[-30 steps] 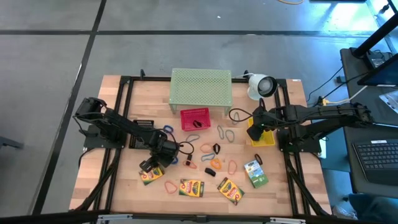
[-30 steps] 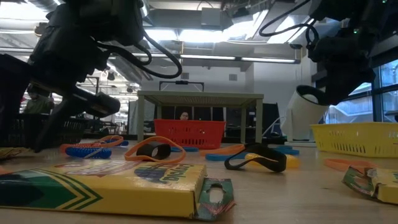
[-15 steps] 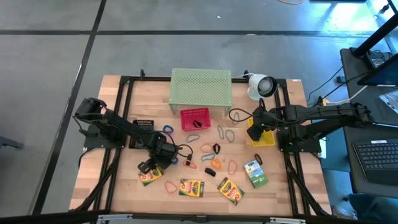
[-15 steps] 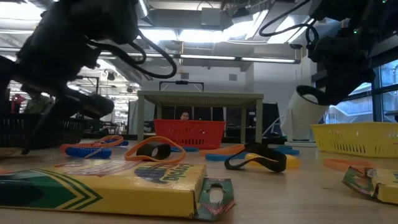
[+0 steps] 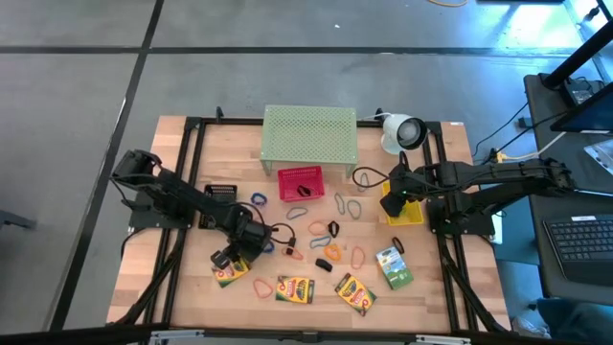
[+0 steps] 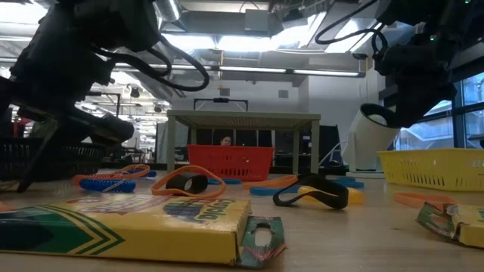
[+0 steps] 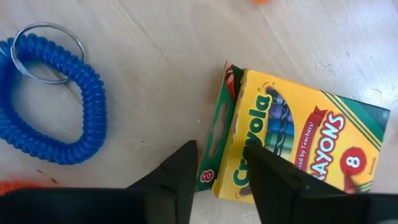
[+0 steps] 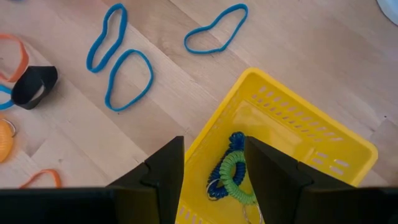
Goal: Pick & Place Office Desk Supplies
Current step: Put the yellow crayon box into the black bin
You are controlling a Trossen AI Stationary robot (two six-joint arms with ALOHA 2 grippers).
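Pick step: left pincer (image 7: pixel 217 168), fingers spread, straddles crayon box (image 7: pixel 292 146) edge on tabletop (image 7: pixel 155 81). Next: close squarely, lift. Right pincer (image 8: pixel 211 165) spread, empty, over yellow basket (image 8: pixel 323 149).

In the low view, the frame's left edge cuts off the nearest yellow-and-green cardboard crayon box (image 6: pixel 128 227); a second crayon box (image 6: pixel 454 219) is cut at 3 o'clock.

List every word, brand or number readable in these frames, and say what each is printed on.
"Crayola" – face of the crayon box under the left gripper, left wrist view.
"CRAYONS" – same box.
"8" – same box, on its face and on the green end flap.
The other crayon boxes in the high view and the box in the low view: print too small or blurred to read.
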